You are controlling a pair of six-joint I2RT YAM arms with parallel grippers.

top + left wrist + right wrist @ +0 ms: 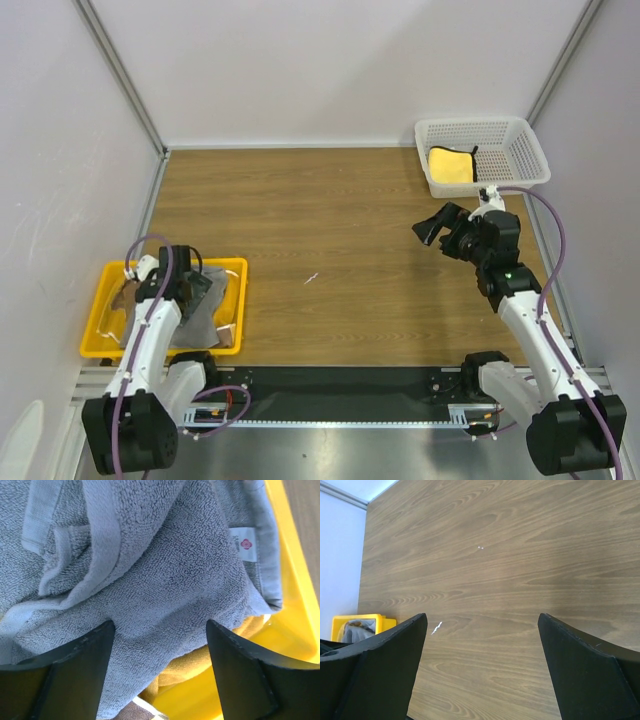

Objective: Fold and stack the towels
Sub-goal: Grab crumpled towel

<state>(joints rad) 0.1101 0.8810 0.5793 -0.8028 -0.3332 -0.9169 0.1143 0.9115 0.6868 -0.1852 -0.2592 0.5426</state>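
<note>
left gripper (160, 625) is hovering wide-jawed right over the grey towel (165, 570) in the tray (295, 580), while right gripper (482, 616) is hanging wide, well apart, over the table (495, 540).

We find one label, in the left wrist view: a small white tag (245, 545) sewn at the hem of the grey towel (170, 580). It carries a red flower-like emblem. Beside the emblem a line of tiny print runs along the tag's left edge, too small and blurred for us to read, so we cannot give a brand name. In the top view and the right wrist view we can read no letters, numbers or signs.
</note>
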